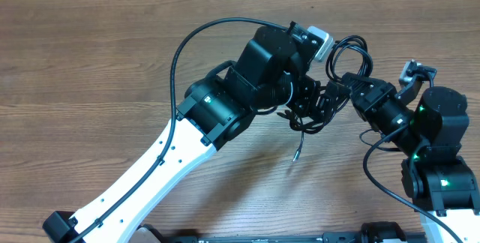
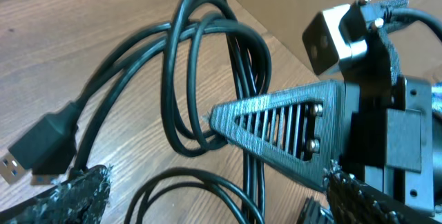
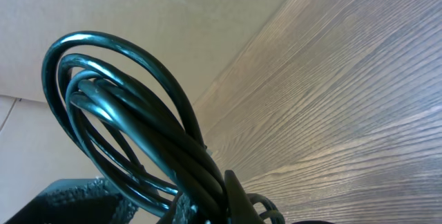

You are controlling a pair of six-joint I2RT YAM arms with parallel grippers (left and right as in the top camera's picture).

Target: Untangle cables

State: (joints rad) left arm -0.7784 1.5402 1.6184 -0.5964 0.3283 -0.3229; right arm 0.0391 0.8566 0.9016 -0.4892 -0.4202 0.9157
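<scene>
The cables (image 1: 349, 57) are sitting in one tangled bunch at the upper right of the overhead view, raised off the worktop (image 1: 90, 63) between the two arms. The right gripper (image 1: 349, 81) is clamping down on the bunch: in its wrist view the looped strands are running straight down between its jaws. In the left wrist view one finger (image 2: 276, 124) of it is poking through the middle of the loops. The left gripper (image 1: 304, 108) is standing open just beside the bunch, its jaws spread wide and holding nothing. A plug (image 2: 34, 151) is lying close to its jaw at the lower left of that view. One loose end (image 1: 296, 155) is trailing down toward the lower middle of the overhead frame.

The main risk, as I judge it, is tightening the knot rather than loosening it. That would come from the left gripper seizing several strands at once and pulling away. The loops are also pinched between the right gripper's fingers, so any pull could snag there and drag the whole bunch. The plug could catch in a loop as a strand is drawn through.
</scene>
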